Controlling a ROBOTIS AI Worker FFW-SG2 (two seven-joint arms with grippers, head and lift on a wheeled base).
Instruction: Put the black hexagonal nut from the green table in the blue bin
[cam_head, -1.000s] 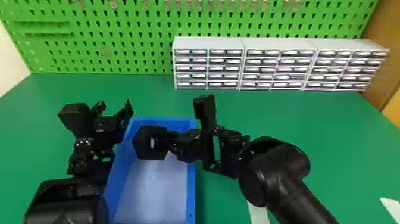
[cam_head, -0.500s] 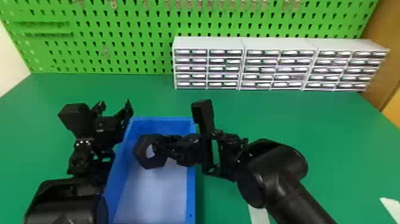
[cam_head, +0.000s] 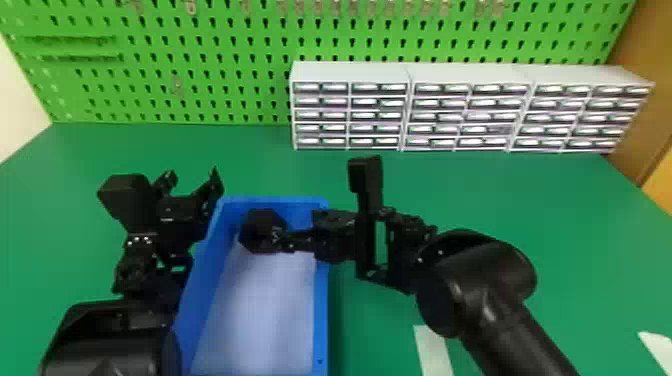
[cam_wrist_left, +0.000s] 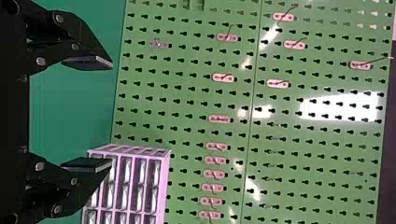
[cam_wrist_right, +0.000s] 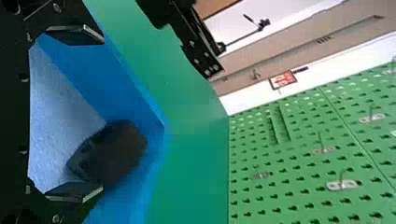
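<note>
The black hexagonal nut (cam_head: 261, 231) is within the blue bin's (cam_head: 321, 310) outline near its back end, tilted, by my right gripper (cam_head: 294, 241). In the right wrist view, my right gripper (cam_wrist_right: 102, 114) is open, its fingers wide apart; the blurred nut (cam_wrist_right: 114, 151) lies beyond them, nearer one fingertip, over the corner of the bin (cam_wrist_right: 107, 88). Whether it touches finger or floor I cannot tell. My left gripper (cam_head: 194, 180) is parked at the bin's left side, open; in the left wrist view my left gripper (cam_wrist_left: 111, 114) holds nothing.
White drawer cabinets (cam_head: 350, 72) stand along the back of the green table (cam_head: 525, 210), before a green pegboard (cam_head: 210, 65). A pale strip (cam_head: 433, 350) lies right of the bin near the front. The left forearm is beside the bin's left wall.
The nut has turned and shifted slightly back and right; its hole showed more clearly half a second ago. My right gripper has moved a little right and back. The left arm has kept still.
</note>
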